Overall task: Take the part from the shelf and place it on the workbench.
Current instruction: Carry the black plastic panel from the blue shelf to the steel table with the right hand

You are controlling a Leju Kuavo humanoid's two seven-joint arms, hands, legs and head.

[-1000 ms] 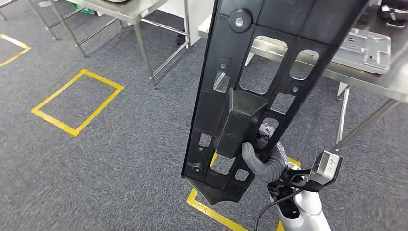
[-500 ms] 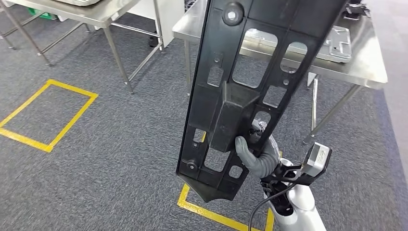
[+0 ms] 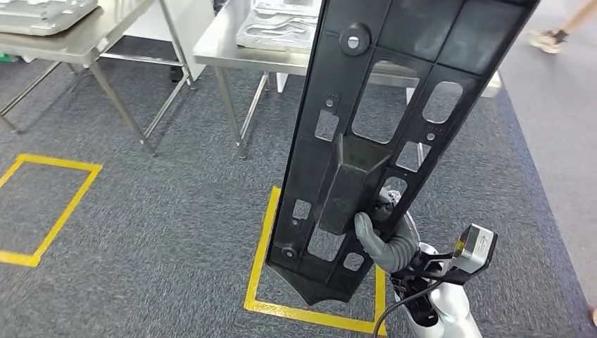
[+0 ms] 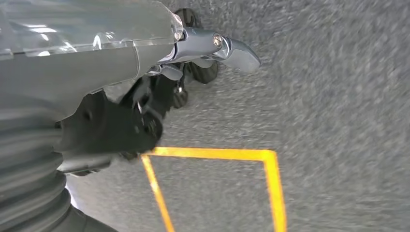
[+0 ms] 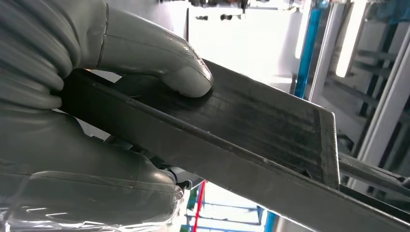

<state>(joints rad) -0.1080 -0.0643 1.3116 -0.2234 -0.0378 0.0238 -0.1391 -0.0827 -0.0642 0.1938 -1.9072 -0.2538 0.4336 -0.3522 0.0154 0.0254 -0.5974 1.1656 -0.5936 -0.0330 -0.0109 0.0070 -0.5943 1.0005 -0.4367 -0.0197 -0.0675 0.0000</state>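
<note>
A long black plastic part (image 3: 394, 105) with several cut-outs stands nearly upright in front of me in the head view. My right hand (image 3: 384, 236) grips it near its lower end, thumb across the front. Up close, the thumb (image 5: 159, 58) presses on the part's flat black face (image 5: 261, 125) while the fingers wrap underneath. A steel workbench (image 3: 225, 51) stands ahead, partly hidden behind the part. My left hand (image 4: 193, 53) hangs over the grey carpet, holding nothing, one finger stretched out.
Grey metal castings (image 3: 278, 24) lie on the workbench. A second steel table (image 3: 77, 42) stands at the left with another casting on it. Yellow tape squares (image 3: 260, 267) mark the carpet. A person's foot (image 3: 545, 39) is at the far right.
The whole picture has shifted as the camera moved: the workbench now sits further left and a yellow square lies under the part. The right hand keeps its hold on the part.
</note>
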